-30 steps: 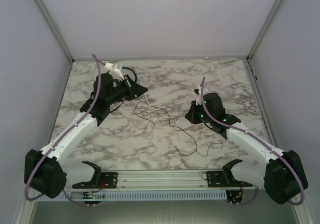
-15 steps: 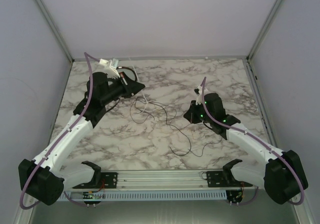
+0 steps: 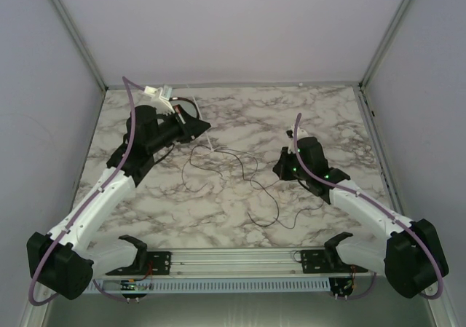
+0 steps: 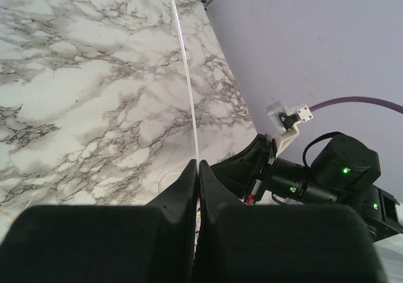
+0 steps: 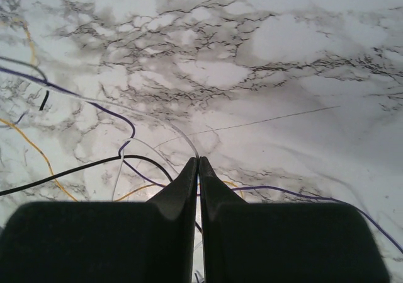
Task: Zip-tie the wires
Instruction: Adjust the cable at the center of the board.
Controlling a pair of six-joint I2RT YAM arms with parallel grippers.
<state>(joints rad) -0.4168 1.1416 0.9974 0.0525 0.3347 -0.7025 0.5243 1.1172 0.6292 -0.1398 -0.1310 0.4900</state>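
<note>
Top, left-wrist and right-wrist views of my two-arm station. The left gripper [image 4: 197, 164] is out over the far-left part of the marble counter [image 3: 328, 116]. Its fingers are pressed together on the zip tie [image 4: 189, 75]. From my left wrist camera the white strip rises straight out of the fingertips and runs off the top of the view, clear of the counter surface.

The right gripper [image 5: 198, 160] sits low at the right of centre, with its two fingers closed against each other. One pale wire runs to its tips. Purple, yellow, black and pale strands come in from the left and a purple one leaves to the right, but I read this gripper as pinching a single pale wire.

From above, the wires lie in loose loops on the counter between the two grippers. They spread from just beside the zip tie's lower end toward the near edge. The right arm [image 4: 334, 169] shows in the left wrist view, with green lights lit on its housing.
</note>
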